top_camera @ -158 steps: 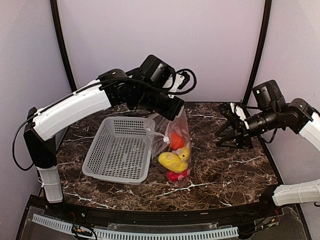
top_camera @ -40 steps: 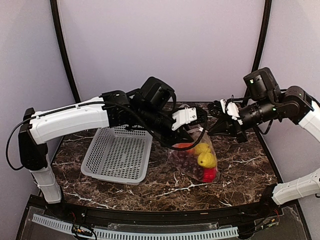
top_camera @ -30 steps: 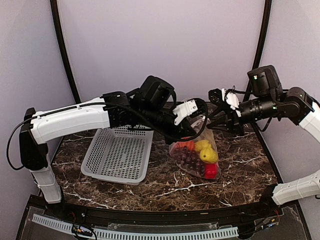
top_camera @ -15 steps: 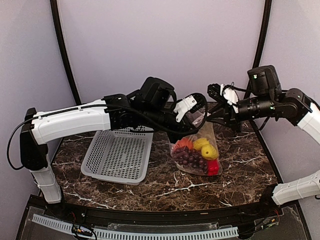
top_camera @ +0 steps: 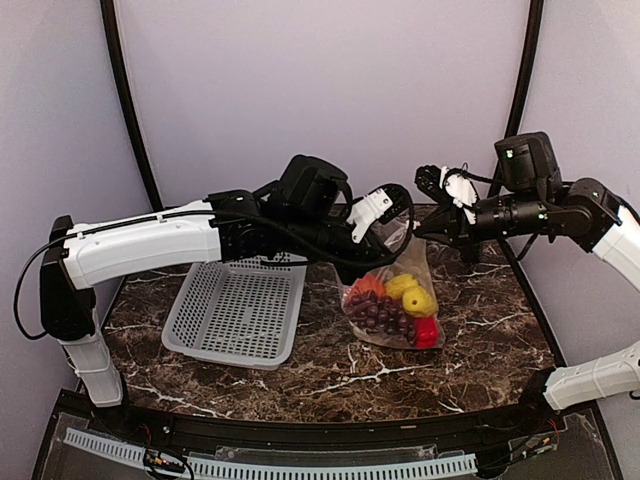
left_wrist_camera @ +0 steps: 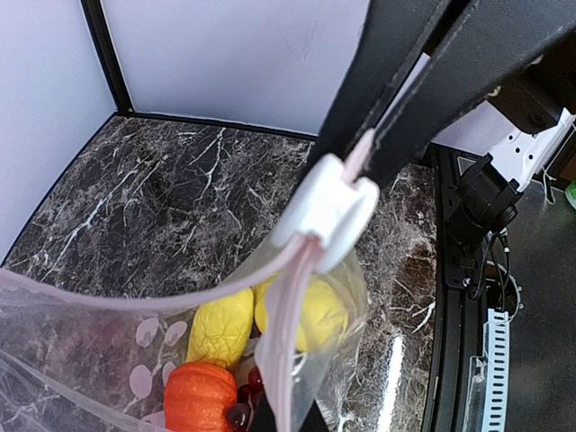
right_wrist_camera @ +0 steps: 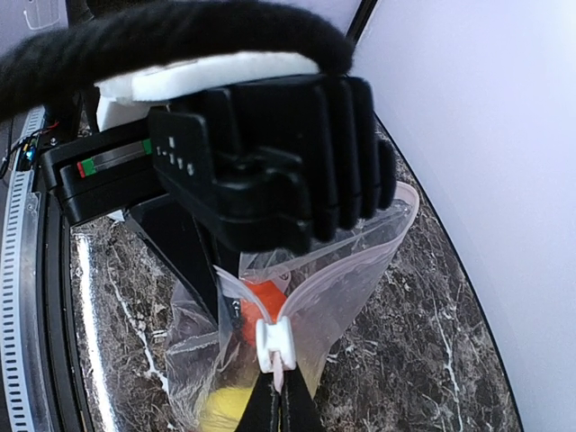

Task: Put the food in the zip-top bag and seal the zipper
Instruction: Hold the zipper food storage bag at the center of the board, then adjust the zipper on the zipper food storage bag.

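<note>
All the food (top_camera: 392, 300) in sight sits low in the zip-top bag (top_camera: 412, 262), whose bottom seems to rest on the marble table (top_camera: 470, 340) just right of the grey basket (top_camera: 235, 300). Farther back the bag's mouth is held up, with the left gripper (left_wrist_camera: 357, 160) pinched tight on the zipper (left_wrist_camera: 286, 297) away from the white slider (left_wrist_camera: 326, 209). The right gripper (right_wrist_camera: 274, 398), jaws apart a second ago, has now pressed together on the zipper at the slider's other side, so filling looks done and sealing can likely begin.
</note>
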Controlling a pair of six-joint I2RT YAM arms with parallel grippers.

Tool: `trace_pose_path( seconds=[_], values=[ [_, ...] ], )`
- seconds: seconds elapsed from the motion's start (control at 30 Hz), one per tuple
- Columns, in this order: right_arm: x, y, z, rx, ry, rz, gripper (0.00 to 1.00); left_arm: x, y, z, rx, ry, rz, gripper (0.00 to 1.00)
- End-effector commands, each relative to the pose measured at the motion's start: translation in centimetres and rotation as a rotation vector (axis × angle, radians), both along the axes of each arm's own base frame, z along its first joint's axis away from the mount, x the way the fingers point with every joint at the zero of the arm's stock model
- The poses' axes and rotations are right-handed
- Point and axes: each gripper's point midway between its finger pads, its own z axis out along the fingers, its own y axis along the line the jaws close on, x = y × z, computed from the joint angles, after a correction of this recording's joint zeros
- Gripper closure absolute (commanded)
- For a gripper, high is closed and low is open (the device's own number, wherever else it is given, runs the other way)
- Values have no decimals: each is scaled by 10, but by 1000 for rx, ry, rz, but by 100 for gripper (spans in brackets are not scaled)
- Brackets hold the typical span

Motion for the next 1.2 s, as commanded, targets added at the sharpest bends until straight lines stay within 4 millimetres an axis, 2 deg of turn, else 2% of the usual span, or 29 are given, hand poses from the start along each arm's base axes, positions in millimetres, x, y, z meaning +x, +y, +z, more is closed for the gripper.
trace_pose_path(
  seconds=[0.0,0.03,0.07,0.1,0.13,0.17,0.2,0.23,0.3,0.37,0.43,0.57,0.73,0.87,0.97,1.0,1.17],
  values=[
    [3,0,11,29,-31,-5,100,-3,9,41,-93,-41,10,99],
    [2,0,11,26,-34,1,100,-3,10,40,-85,-41,13,99],
    [0,1,11,24,-38,15,100,-1,13,46,-85,-59,25,93],
    [-2,1,12,20,-44,35,100,0,17,45,-59,-70,32,81],
    [-5,1,15,17,-55,56,100,3,23,56,-63,-100,59,76],
    [-7,2,19,14,-66,74,100,6,30,57,-36,-128,74,66],
    [-9,2,23,12,-79,91,100,4,39,70,-46,-150,82,61],
    [-11,3,27,5,-90,115,100,7,46,72,-29,-178,105,52],
    [-15,7,37,-5,-99,166,100,7,61,90,-38,-226,130,41],
    [-19,13,38,-31,-77,230,100,5,71,112,-71,-271,140,36],
    [-20,18,39,-54,-62,274,100,6,73,127,-91,-304,142,34],
    [-13,22,40,-102,-62,296,100,6,61,137,-94,-327,97,30],
    [-10,26,48,-79,-44,281,100,-3,33,124,-121,-257,1,29],
    [-4,28,37,-78,-9,248,100,-11,15,107,-160,-162,-51,32],
    [-6,28,27,-74,27,253,100,-11,16,102,-183,-161,-41,32],
    [-8,29,27,-64,34,257,100,-9,16,95,-181,-167,-35,32],
    [-14,30,29,-37,60,268,100,-6,18,90,-188,-180,-54,36]
  ],
)
